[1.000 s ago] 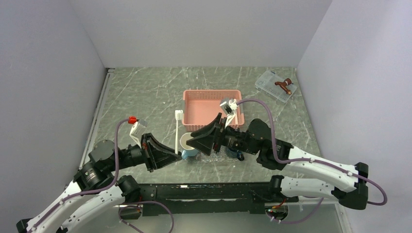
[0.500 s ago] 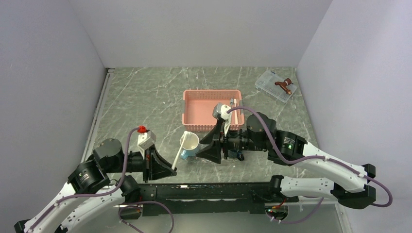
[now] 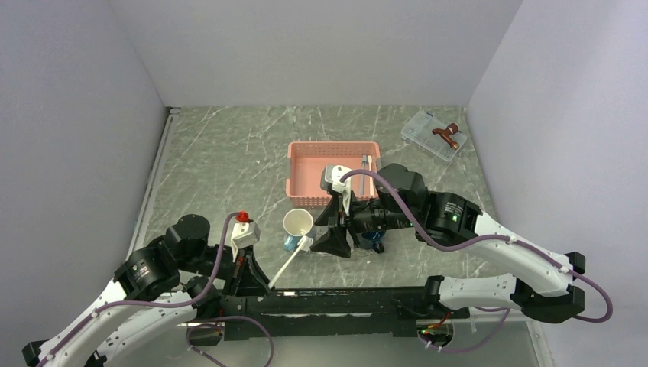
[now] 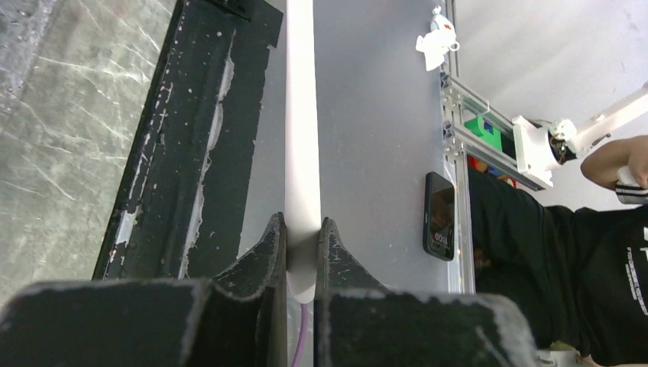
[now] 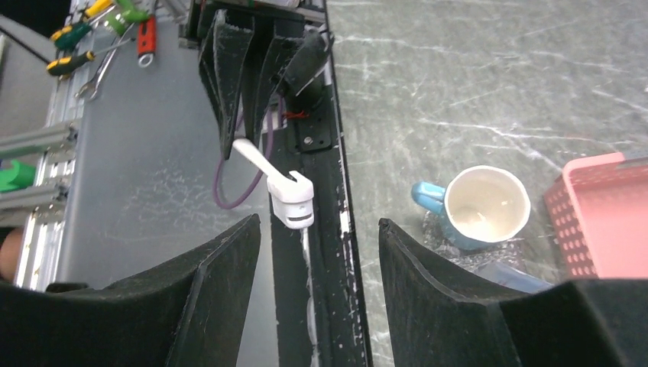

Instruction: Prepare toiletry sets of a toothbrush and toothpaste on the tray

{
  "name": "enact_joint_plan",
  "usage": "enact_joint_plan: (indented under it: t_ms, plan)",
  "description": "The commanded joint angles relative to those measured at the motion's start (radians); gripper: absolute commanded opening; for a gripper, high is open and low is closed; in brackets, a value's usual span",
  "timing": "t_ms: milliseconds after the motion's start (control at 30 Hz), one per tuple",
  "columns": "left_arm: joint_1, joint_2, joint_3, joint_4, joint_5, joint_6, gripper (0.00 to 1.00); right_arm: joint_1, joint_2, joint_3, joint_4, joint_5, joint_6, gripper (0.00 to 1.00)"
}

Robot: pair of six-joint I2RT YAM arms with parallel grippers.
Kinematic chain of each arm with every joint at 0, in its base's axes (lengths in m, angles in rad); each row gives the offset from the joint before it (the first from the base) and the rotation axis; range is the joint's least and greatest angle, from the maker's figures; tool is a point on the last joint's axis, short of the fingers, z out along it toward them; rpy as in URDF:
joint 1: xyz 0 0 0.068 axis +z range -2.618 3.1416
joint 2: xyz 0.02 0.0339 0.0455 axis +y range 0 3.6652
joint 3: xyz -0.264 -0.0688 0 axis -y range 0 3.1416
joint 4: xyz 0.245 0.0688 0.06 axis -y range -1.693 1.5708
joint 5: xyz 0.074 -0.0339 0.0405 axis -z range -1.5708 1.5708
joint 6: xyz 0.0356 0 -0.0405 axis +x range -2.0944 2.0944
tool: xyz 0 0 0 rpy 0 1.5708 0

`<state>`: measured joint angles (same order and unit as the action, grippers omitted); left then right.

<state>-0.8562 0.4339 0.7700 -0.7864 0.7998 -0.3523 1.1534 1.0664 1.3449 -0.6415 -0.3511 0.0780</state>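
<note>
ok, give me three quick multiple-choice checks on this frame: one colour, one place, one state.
1. The basket is: A green, B pink, C yellow.
2. The clear box sits: A in the basket, B at the near edge, C in the far right corner.
3. The left gripper is: A shut on the toothbrush, B open and empty, C out of view.
Answers: B, its walls and floor are pink; C, the top view shows it at the far right; A, the left wrist view shows the white handle clamped.
</note>
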Motion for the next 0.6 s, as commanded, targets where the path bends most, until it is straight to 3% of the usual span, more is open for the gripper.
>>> enact_joint_plan:
  t_ms: [0, 233, 567]
  plan:
    - [0.001, -0.009, 0.036, -0.036, 0.067, 0.068, 0.0, -0.008, 0.025, 0.041, -0.031, -0.117, -0.039, 0.61]
    - [0.002, -0.016, 0.016, -0.034, 0.123, 0.1, 0.0, -0.008, 0.037, 0.009, 0.058, -0.296, 0.0, 0.61]
    - [0.001, -0.009, 0.03, -0.068, 0.127, 0.147, 0.0, -0.007, 0.095, 0.017, 0.08, -0.379, 0.027, 0.55]
